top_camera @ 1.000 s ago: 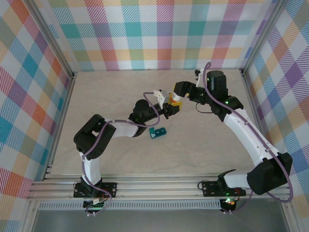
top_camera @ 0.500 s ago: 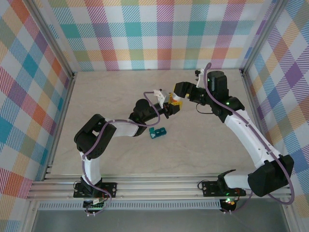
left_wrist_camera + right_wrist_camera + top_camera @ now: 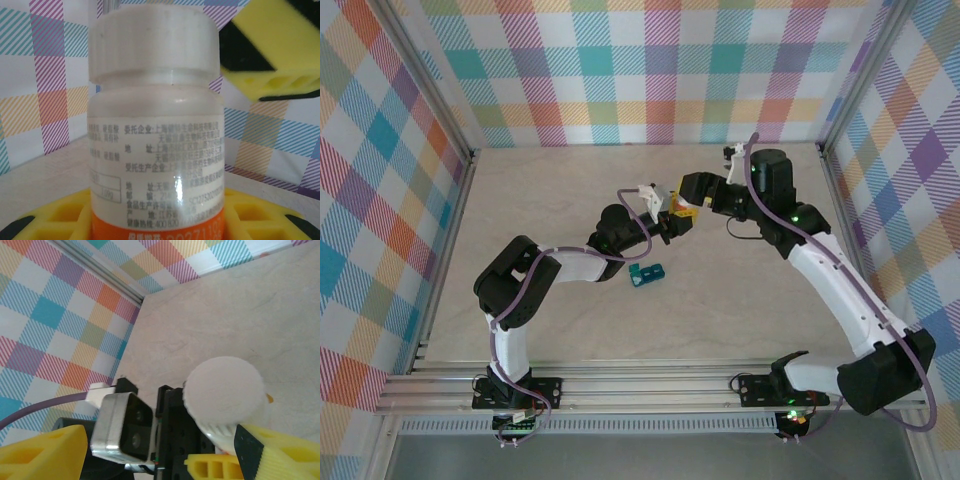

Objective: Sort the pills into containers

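Containers (image 3: pixel 646 273) near left pincer (image 3: pixel 673 224), apart

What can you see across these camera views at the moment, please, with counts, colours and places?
White cylindrical plastic bottle with an orange band: one, white and orange, held over the middle of the table.
Small teal-green plastic container strip: one, teal, lying on the table just nearer the arm bases than the grippers.
Table: one, beige marbled.
Checked wall panels: three sides, multicoloured.
Left gripper: one, yellow pads, shut on the bottle.
Right gripper: one, yellow pads, open at the bottle's cap.
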